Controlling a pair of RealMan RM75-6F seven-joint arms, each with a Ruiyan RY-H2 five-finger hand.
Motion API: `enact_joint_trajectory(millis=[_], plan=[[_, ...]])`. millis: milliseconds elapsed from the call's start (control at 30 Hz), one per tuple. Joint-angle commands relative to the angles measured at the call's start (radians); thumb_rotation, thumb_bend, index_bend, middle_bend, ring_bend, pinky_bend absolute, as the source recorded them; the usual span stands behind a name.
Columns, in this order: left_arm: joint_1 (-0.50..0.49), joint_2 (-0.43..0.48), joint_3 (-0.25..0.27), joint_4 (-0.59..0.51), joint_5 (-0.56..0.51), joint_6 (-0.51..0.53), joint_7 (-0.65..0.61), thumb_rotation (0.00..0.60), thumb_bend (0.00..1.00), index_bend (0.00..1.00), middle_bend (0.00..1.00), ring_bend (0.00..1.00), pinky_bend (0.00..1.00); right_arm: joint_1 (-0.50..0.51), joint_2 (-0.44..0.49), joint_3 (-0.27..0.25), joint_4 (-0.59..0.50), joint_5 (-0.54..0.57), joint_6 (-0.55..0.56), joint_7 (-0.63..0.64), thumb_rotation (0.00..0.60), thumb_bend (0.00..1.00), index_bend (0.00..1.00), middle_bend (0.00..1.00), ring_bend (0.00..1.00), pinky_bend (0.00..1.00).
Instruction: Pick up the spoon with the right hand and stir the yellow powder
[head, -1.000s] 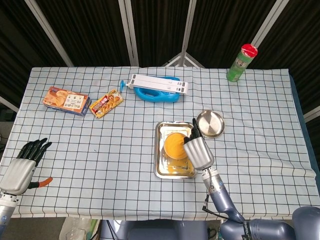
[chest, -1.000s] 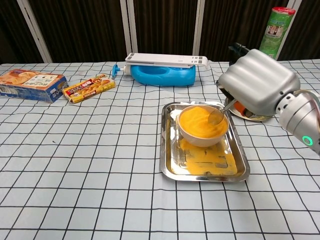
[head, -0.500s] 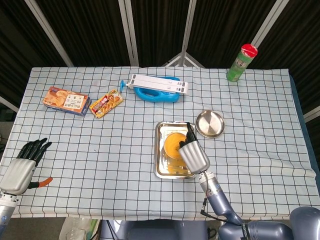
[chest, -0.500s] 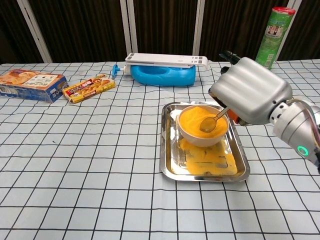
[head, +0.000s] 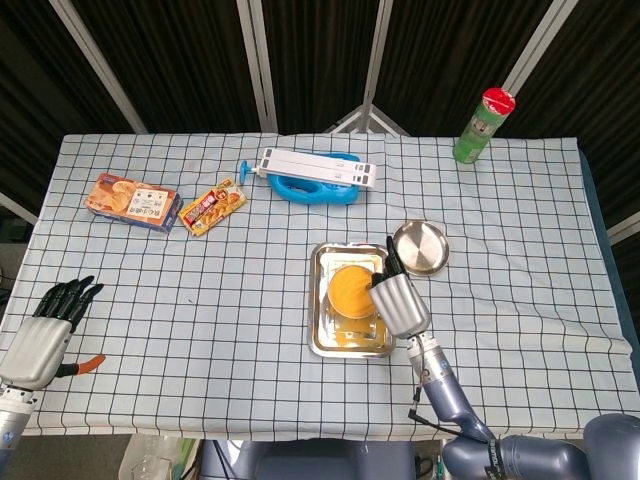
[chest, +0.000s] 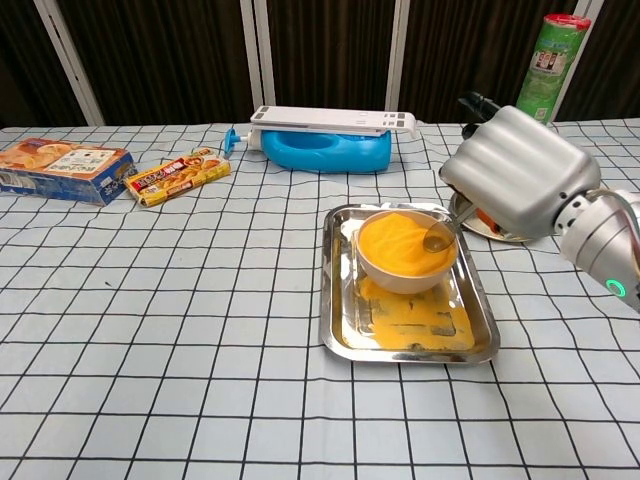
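Observation:
A white bowl (chest: 405, 270) heaped with yellow powder (chest: 395, 243) (head: 349, 290) stands in a steel tray (chest: 345, 330) (head: 317, 335) dusted with spilled powder. My right hand (chest: 520, 172) (head: 400, 303) hovers just right of the bowl and holds a metal spoon (chest: 437, 238), whose bowl dips into the powder at the bowl's right rim. The handle is hidden under the hand. My left hand (head: 45, 335) hangs open over the table's near left edge, far from the tray, and shows only in the head view.
A small round steel dish (head: 420, 247) lies right of the tray, partly behind my right hand. A blue-and-white device (chest: 325, 138), a snack packet (chest: 178, 175), a biscuit box (chest: 62, 168) and a green can (chest: 545, 60) stand along the back.
My right hand has swung back to the right, drawing the spoon from the middle of the powder to the bowl's right rim. The left hand has not moved.

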Motion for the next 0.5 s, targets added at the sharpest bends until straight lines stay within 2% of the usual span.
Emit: enact_joint_trajectory(millis=[33, 300, 500], plan=[[0.0, 0.0, 0.0, 0.0, 0.0, -0.001, 0.0, 0.6, 0.0, 0.0, 0.0, 0.0, 0.0, -0.004, 0.001, 0.002, -0.007, 0.004, 0.001, 0.008, 0.6, 0.71, 0.68, 0.61, 0.32, 0.0], [-0.001, 0.0, 0.001, -0.001, 0.0, -0.002, 0.002, 0.6, 0.0, 0.0, 0.0, 0.0, 0.0, -0.008, 0.012, 0.008, -0.069, -0.02, 0.014, 0.03, 0.6, 0.71, 0.68, 0.61, 0.32, 0.0], [0.001, -0.001, 0.0, -0.002, -0.001, 0.001, 0.003, 0.6, 0.0, 0.0, 0.0, 0.0, 0.0, -0.004, 0.001, 0.013, -0.034, -0.045, 0.028, 0.016, 0.6, 0.71, 0.67, 0.61, 0.32, 0.0]])
